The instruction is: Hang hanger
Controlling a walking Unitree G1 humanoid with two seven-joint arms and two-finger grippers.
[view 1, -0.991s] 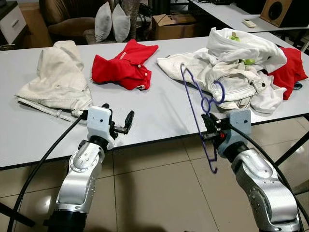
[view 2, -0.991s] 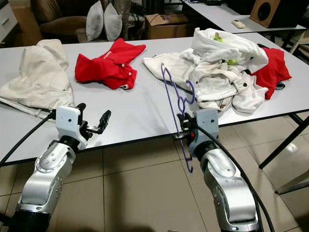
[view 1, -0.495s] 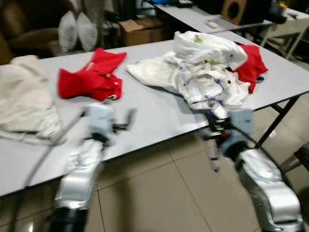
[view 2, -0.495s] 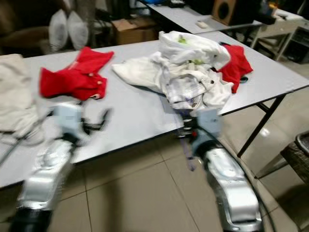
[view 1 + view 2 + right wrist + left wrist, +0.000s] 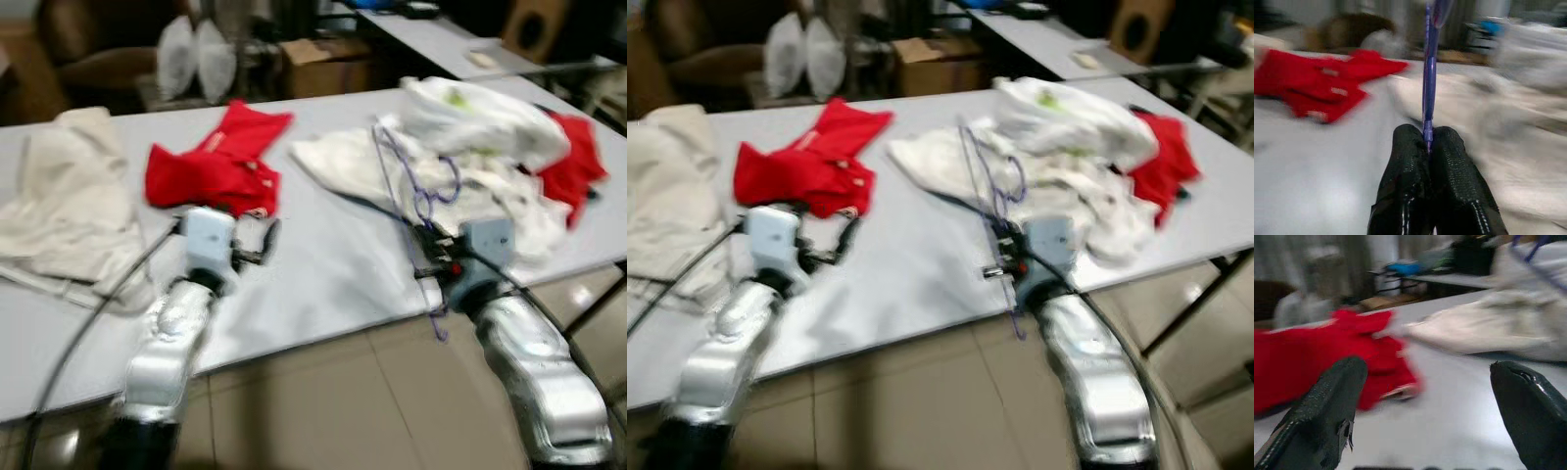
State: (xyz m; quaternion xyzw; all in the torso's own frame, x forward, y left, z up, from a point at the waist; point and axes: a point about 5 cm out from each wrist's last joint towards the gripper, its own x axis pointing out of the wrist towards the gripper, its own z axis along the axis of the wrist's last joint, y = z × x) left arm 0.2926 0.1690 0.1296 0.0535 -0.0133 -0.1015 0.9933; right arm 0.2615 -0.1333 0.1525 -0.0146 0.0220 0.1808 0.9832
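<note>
— So, whereabouts for the hanger [image 5: 1427, 73]?
— Pinched upright in the right jaws, over the near edge of the bench [image 5: 323, 264]. Hook end up in front of the white clothes pile [image 5: 470, 127], lower end dangling past the bench edge toward the floor.
— Why gripped so low on the wire?
— Probably to leave the hook free for catching on a rail. Black fingers [image 5: 1405, 186] pressed tight together on the thin purple wire, seemingly to stop any swing during a carry.
— And the left jaws?
— Wide apart, holding nothing, hovering over the bench just beside the red shirt [image 5: 216, 166]. Likely a spare, out of the hanger's way.
— Any rail to hang on?
— Hard to tell; blurred throughout. Only garments on the bench, with cushions and a cardboard box behind. Looks like the carrying stage, hanging not yet done.
— Risks?
— Thin wire, narrow grip: easy to twist or slip on a knock against the bench edge or a snag in that white pile.
</note>
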